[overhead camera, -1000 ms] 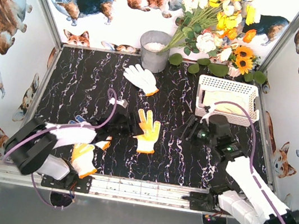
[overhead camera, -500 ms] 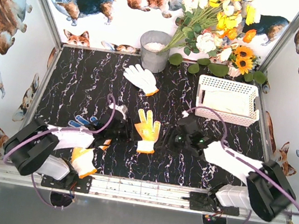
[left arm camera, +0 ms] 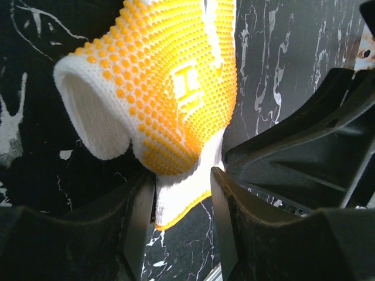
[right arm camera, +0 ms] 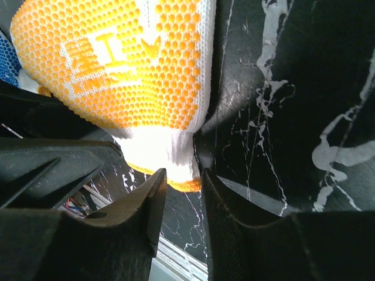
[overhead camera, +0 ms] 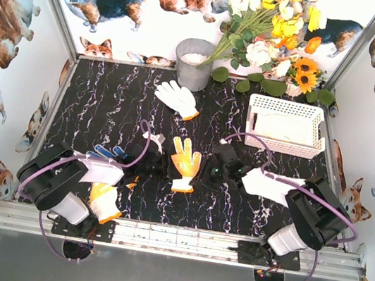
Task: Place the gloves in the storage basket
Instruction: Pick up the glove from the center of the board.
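Observation:
A yellow-palmed glove point(overhead camera: 186, 158) lies palm up in the middle of the table. My left gripper point(overhead camera: 161, 163) meets its cuff from the left and my right gripper point(overhead camera: 205, 172) from the right. In the left wrist view the glove point(left arm camera: 170, 88) has its white cuff spanning the gap of the left gripper point(left arm camera: 183, 193), touching both fingers. In the right wrist view the glove point(right arm camera: 129, 64) has its cuff bunched in the narrow gap of the right gripper point(right arm camera: 181, 178). The storage basket point(overhead camera: 283, 146) stands at the back right with something pale inside.
A white glove with an orange cuff point(overhead camera: 178, 98) lies at the back. A blue-palmed glove point(overhead camera: 106, 150) and another yellow one point(overhead camera: 105, 201) lie by the left arm. A grey bucket point(overhead camera: 194, 63) and flowers point(overhead camera: 276, 33) stand along the back wall.
The right arm has swung left from in front of the basket to the yellow-palmed glove. Both grippers have narrowed onto its cuff. The left arm edged closer.

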`<state>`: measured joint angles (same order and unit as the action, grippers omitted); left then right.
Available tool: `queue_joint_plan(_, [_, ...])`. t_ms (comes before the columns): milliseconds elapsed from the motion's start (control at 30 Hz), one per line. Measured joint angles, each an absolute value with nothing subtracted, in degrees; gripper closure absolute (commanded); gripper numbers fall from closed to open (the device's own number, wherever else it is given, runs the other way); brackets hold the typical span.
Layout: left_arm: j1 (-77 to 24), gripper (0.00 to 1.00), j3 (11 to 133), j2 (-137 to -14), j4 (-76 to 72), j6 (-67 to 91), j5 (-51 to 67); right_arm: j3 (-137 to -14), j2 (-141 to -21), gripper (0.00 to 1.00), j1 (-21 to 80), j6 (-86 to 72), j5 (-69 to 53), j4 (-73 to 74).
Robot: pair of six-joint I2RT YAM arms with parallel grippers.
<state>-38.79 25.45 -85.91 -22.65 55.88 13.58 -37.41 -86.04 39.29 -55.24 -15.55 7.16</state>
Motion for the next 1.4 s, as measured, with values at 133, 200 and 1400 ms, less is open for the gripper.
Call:
queue_joint_plan(133, [-39.2, 0.66, 25.45, -86.98, -24.14, 56.18, 13.93, -38.15, -88.97, 0.7, 39.57, -55.44, -16.95, 5.48])
queue_joint_plan(200, [-39.27, 0.69, 25.45, -87.44, -24.64, 56.36, 14.06, -38.61, -89.93, 0.74, 39.86, -55.48, -17.54, 4.54])
queue_joint_plan(1400, [-32.6, 0.96, 64.51, -79.46, 8.14, 39.66, 18.9, -63.02, -69.63, 1.0, 35.46, -43.9, -9.78, 19.4])
